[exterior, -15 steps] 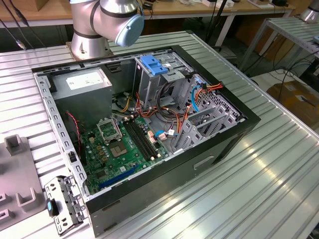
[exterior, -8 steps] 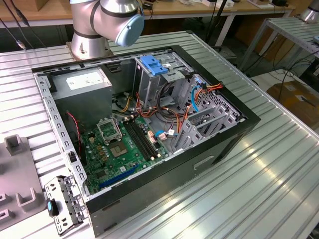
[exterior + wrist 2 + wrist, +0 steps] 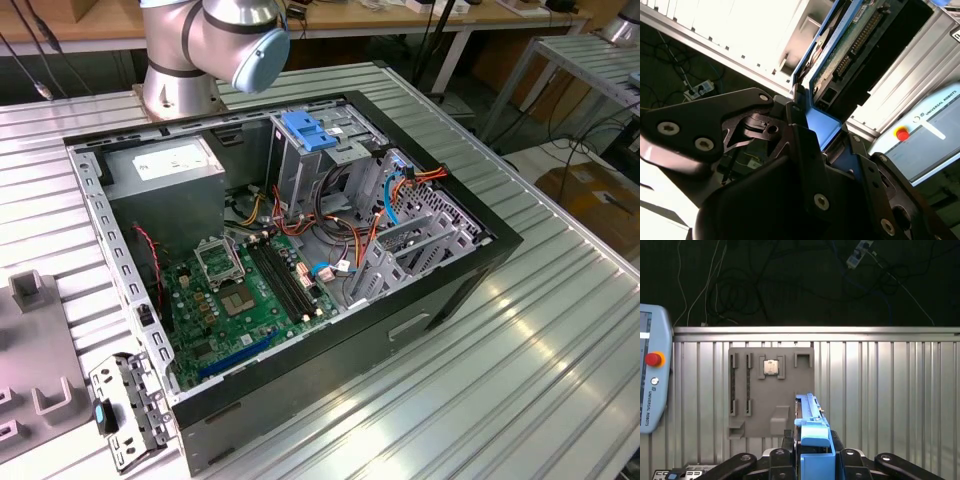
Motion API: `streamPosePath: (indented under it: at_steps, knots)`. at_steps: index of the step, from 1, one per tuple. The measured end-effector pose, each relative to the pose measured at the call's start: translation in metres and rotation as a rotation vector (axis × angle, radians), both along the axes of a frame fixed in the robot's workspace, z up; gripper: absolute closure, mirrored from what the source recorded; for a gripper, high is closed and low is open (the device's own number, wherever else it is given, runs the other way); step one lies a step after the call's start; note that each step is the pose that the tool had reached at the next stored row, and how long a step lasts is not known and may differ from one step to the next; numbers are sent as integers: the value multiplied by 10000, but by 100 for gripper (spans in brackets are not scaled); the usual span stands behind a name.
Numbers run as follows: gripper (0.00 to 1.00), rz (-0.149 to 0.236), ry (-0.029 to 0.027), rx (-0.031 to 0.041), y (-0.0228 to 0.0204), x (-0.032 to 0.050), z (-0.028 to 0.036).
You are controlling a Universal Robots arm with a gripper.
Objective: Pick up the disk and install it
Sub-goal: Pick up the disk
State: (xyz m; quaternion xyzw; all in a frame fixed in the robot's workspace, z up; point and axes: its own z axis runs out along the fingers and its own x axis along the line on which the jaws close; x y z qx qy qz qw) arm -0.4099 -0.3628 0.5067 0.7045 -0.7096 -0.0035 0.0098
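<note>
In the first wrist view the disk [image 3: 810,422] stands on edge between my fingers, its blue side rail facing the camera. My gripper [image 3: 812,455] is shut on it, above the ribbed metal table. In the second wrist view the disk [image 3: 852,42] shows its green circuit-board underside and blue rails, and my gripper [image 3: 822,137] clamps its near end with dark fingers [image 3: 805,145] on either side. In the exterior view the open computer case [image 3: 480,250] lies on the table beside the arm's base [image 3: 200,50].
Inside the case are a grey drive cage with a light-blue cap [image 3: 305,130], a grey box with a white sticker [image 3: 165,165], a green motherboard [image 3: 250,290] and loose cables. A grey fixture plate [image 3: 771,395] and a teach pendant [image 3: 650,385] lie on the table below my gripper.
</note>
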Motion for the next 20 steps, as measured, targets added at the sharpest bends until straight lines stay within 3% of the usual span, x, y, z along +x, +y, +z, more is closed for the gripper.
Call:
streamPosePath:
  at_steps: [17, 20]
  knots:
    - [63, 0, 16, 4, -1, 379, 0]
    - [63, 1, 20, 4, -28, 396, 1]
